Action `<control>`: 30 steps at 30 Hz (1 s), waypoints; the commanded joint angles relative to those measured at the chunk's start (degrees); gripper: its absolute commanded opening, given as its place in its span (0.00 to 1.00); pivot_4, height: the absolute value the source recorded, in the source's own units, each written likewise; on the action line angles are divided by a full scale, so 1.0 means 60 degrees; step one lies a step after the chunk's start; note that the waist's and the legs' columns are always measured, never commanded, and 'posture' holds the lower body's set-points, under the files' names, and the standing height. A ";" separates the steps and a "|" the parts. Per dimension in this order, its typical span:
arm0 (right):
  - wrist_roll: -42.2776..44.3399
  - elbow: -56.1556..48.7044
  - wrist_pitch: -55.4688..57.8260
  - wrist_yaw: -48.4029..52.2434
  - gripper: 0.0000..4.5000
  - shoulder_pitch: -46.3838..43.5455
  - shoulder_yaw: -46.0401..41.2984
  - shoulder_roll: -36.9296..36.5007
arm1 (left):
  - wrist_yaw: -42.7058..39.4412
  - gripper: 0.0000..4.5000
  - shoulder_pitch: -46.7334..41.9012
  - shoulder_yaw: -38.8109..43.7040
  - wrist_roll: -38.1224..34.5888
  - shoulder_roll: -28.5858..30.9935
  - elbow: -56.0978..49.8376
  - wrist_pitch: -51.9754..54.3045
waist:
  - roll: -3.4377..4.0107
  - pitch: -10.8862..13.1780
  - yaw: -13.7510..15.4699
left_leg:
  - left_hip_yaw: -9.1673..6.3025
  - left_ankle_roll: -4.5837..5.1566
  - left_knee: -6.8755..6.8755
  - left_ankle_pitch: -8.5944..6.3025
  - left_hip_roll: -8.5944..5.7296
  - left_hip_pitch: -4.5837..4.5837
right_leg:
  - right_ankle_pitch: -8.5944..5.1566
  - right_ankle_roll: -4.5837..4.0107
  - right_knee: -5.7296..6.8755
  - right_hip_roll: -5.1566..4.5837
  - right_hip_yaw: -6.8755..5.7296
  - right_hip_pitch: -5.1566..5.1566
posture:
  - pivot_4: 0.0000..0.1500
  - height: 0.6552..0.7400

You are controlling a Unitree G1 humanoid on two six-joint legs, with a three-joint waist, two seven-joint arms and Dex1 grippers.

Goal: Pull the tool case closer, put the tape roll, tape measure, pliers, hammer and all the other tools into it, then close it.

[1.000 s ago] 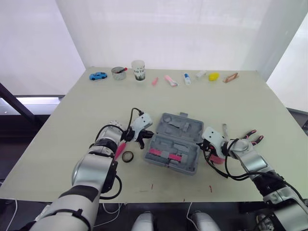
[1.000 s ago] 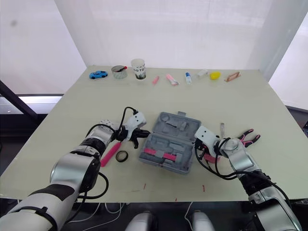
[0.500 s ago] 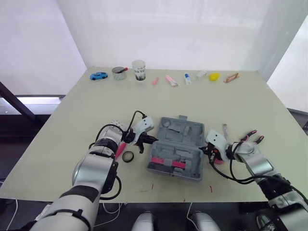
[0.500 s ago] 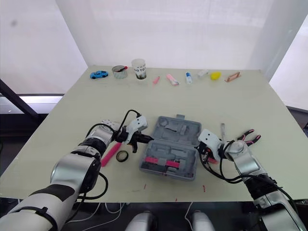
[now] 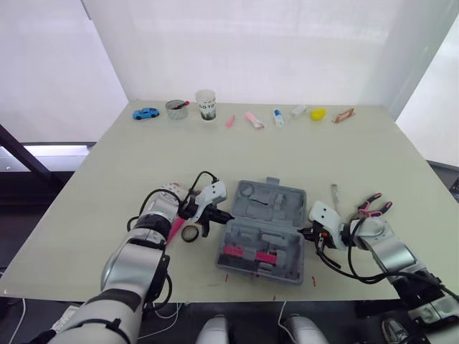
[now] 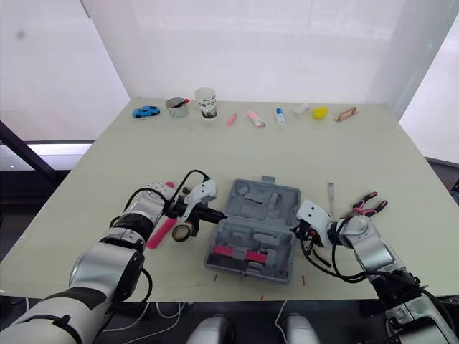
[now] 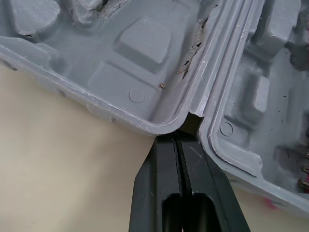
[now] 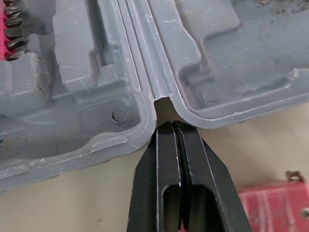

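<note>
Nearest the front edge of the table (image 5: 308, 154), the grey tool case (image 5: 267, 215) lies open and flat, both moulded halves facing up, with a pink strip of bits (image 5: 247, 254) seated in the near half. At the case's left end, the left gripper (image 7: 181, 140) has its two black fingers pressed together, empty, with their tips set into the notch where the two halves meet at the hinge. The right gripper (image 8: 174, 126) is placed the same way at the right end, fingers closed against each other with nothing between them, tips at the hinge notch. Just beside the left gripper, on the table outside the case, lies the tape roll (image 5: 190, 233), and a pink-handled tool (image 5: 176, 226) lies next to it under the left forearm. Beside the right gripper, a red object (image 8: 273, 203) rests on the table; what it is cannot be told. A little farther right lie the pliers (image 5: 373, 208) with pink handles, and a slim metal tool (image 5: 334, 193) sits between them and the case. Along the far edge stand a blue toy car (image 5: 145, 113), a small tin (image 5: 176, 108), a paper cup (image 5: 206, 104) and a row of small items, among them a yellow one (image 5: 318, 113).
</note>
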 commanded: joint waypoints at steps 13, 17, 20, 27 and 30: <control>0.0623 -0.1276 0.0248 0.0338 0.00 0.0435 -0.0293 -0.0377 | -0.0602 0.01 0.2310 -0.0856 -0.1001 0.0363 -0.5341 0.2953 | 0.0001 0.0000 0.0018 | 0.0000 0.0000 0.0006 0.0000 0.0000 0.0002 | 0.0000 0.0000 0.0003 0.0000 0.0002 0.0002 | 1.00 1.00; 0.0691 -0.1412 0.0316 0.0349 0.00 0.0569 -0.0341 -0.0481 | -0.0600 0.01 0.2643 -0.1083 -0.1157 0.0470 -0.6020 0.3399 | 0.0001 0.0000 0.0018 | -0.0002 0.0000 0.0007 0.0000 0.0000 0.0002 | 0.0000 0.0000 0.0004 0.0000 0.0001 0.0001 | 1.00 1.00; 0.0765 -0.1545 0.0383 0.0383 0.00 0.0689 -0.0402 -0.0582 | -0.0618 0.01 0.2814 -0.1195 -0.1282 0.0526 -0.6403 0.3680 | 0.0001 0.0000 0.0019 | -0.0001 0.0000 0.0008 0.0000 0.0000 0.0003 | -0.0001 0.0000 0.0005 0.0000 0.0002 0.0002 | 1.00 1.00; 0.0967 -0.2087 0.0717 0.0400 0.00 0.1161 -0.0348 -0.0716 | -0.0648 0.01 0.3053 -0.1531 -0.1470 0.0820 -0.6811 0.3897 | 0.0001 -0.0001 0.0025 | -0.0004 0.0000 0.0009 0.0000 0.0001 0.0003 | -0.0001 -0.0001 0.0003 0.0000 0.0000 0.0002 | 1.00 1.00; 0.0994 -0.2234 0.0843 0.0332 0.00 0.1239 -0.0335 -0.0660 | -0.0670 0.01 0.3119 -0.1593 -0.1566 0.0943 -0.6870 0.3951 | 0.0001 0.0000 0.0014 | -0.0002 0.0000 0.0010 0.0000 0.0000 0.0004 | -0.0001 0.0000 0.0004 0.0000 0.0002 0.0003 | 1.00 1.00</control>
